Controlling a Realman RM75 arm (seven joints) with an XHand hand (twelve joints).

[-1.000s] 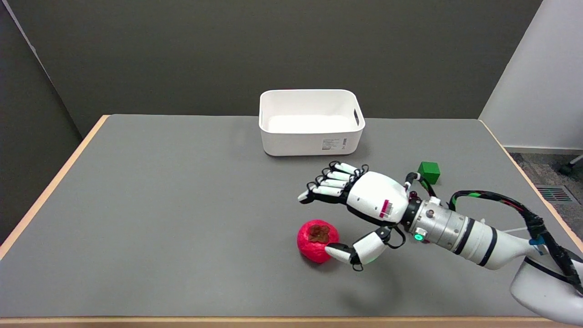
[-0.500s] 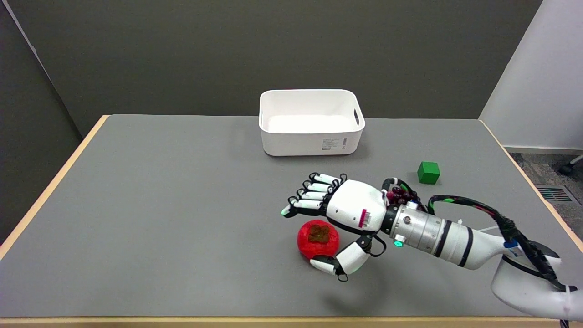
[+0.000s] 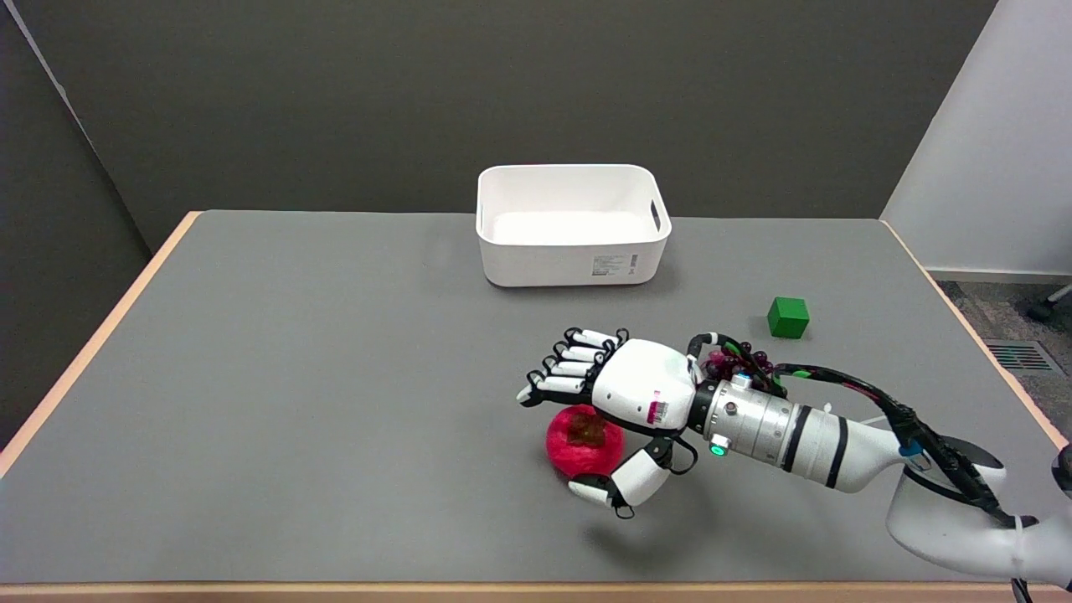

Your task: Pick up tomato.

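Fingers spread, gripping nothing; right hand over tomato. White bin at back w/ nothing visible inside. Tomato red, brown calyx up.

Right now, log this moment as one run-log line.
phase: closing in | right hand: open, over tomato, not gripping | tomato: on table | nearby: white bin, green cube

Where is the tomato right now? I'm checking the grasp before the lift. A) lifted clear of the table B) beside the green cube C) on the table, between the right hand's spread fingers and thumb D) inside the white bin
C: the tomato sits on the table, with the right hand over it, fingers on its far side and thumb on its near side, not closed on it.
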